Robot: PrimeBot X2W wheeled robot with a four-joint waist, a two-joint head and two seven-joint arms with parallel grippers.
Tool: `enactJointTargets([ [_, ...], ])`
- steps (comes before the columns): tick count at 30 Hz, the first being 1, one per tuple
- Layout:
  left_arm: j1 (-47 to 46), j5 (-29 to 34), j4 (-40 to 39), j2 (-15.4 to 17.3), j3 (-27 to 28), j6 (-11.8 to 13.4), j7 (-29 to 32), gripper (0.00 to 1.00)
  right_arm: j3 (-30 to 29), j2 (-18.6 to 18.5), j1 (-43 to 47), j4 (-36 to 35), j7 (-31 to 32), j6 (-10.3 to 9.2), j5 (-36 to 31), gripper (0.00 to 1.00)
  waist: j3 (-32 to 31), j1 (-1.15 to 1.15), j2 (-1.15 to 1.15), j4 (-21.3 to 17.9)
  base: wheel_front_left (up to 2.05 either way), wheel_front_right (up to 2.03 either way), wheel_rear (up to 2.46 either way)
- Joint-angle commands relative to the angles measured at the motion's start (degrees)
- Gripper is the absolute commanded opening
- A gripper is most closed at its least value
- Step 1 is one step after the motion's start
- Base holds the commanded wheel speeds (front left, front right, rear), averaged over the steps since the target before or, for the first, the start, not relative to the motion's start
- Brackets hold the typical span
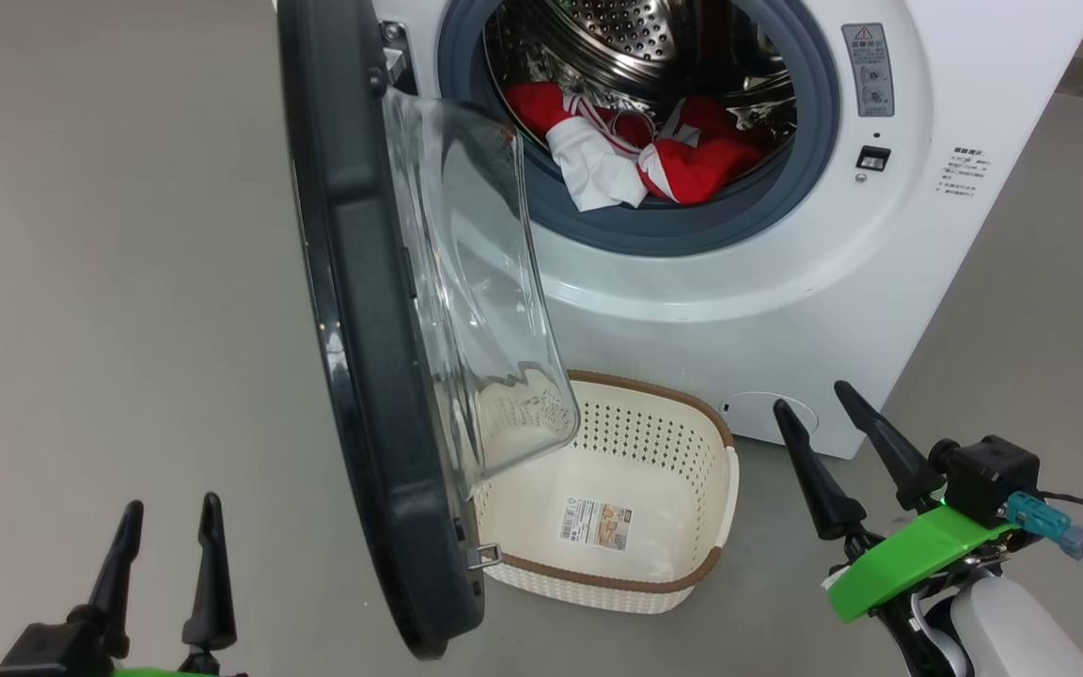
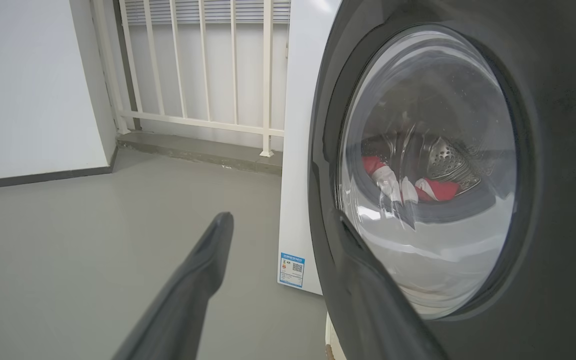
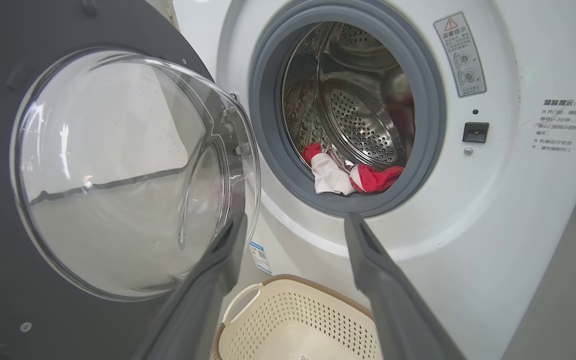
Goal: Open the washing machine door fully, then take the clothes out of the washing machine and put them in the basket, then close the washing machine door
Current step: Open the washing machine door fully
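Observation:
The washing machine (image 1: 767, 282) stands ahead with its door (image 1: 363, 329) swung out toward me, about edge-on, the glass bowl (image 1: 476, 282) facing right. Red and white clothes (image 1: 645, 150) lie in the steel drum, partly over the grey gasket; the right wrist view has them too (image 3: 353, 176). The cream basket (image 1: 682, 451) sits on the floor below the opening, partly under the door. My left gripper (image 1: 170, 512) is open at the lower left, outside the door (image 2: 558, 150). My right gripper (image 1: 819, 400) is open at the lower right, in front of the machine (image 3: 493, 200) and to the right of the basket (image 3: 293, 320).
Grey floor (image 1: 109, 235) spreads to the left of the door. In the left wrist view a white railing (image 2: 203, 75) and a white wall (image 2: 28, 85) stand behind the machine. A small round cover (image 1: 758, 409) sits low on the machine's front.

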Motion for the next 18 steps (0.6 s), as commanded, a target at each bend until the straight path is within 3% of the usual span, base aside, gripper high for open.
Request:
enactJointTargets([
  [1,-0.51,0.71,-1.76,0.97,1.93,-0.17,-0.7,1.0,1.04,0.11,0.7,-1.17,-0.68,0.09,-0.14,1.0,0.05,0.0,0.0,-0.01,0.0,0.0,0.0],
  [18,-0.88,0.77,-1.36,0.83,1.91,-0.17,-0.7,1.0,0.59,0.28,0.73,-0.74,-0.69,0.09,-0.33,1.0,0.58,0.0,0.0,0.11,0.0,0.0,0.0],
])
